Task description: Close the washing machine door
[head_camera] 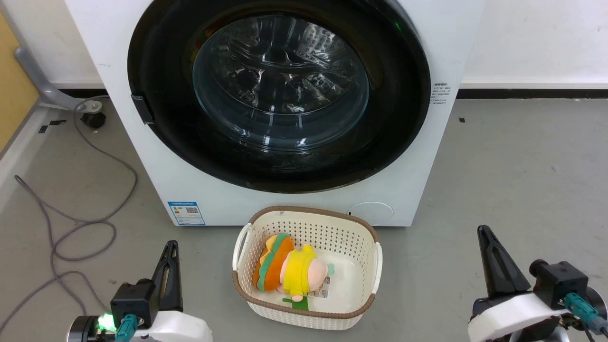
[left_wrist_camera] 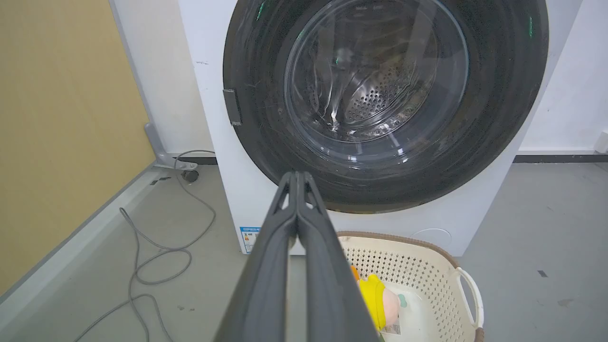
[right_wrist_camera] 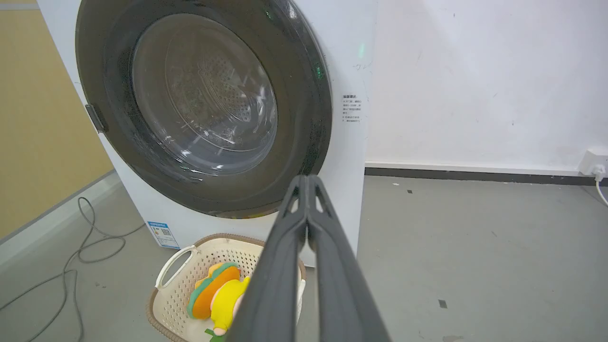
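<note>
The white washing machine (head_camera: pixel 418 156) stands ahead of me. Its round glossy-black door (head_camera: pixel 161 118) lies flat against the front, with the clear glass bowl (head_camera: pixel 280 83) in its centre and the small black tab (head_camera: pixel 142 108) at its left edge. The steel drum shows through the glass (left_wrist_camera: pixel 375 76). My left gripper (head_camera: pixel 171 244) rests low at the lower left, shut and empty, its fingers (left_wrist_camera: pixel 297 178) pressed together. At the lower right my right gripper (head_camera: pixel 483 230) is shut too, fingers (right_wrist_camera: pixel 308 179) closed. Both stay well back from the door (right_wrist_camera: pixel 304 95).
A cream perforated basket (head_camera: pixel 365 237) holding a yellow and orange plush toy (head_camera: pixel 292 268) sits on the floor right before the machine. Grey cables (head_camera: pixel 90 223) loop on the floor at the left, by a yellow wall panel (left_wrist_camera: pixel 57 118). Bare grey floor (head_camera: pixel 522 166) lies to the right.
</note>
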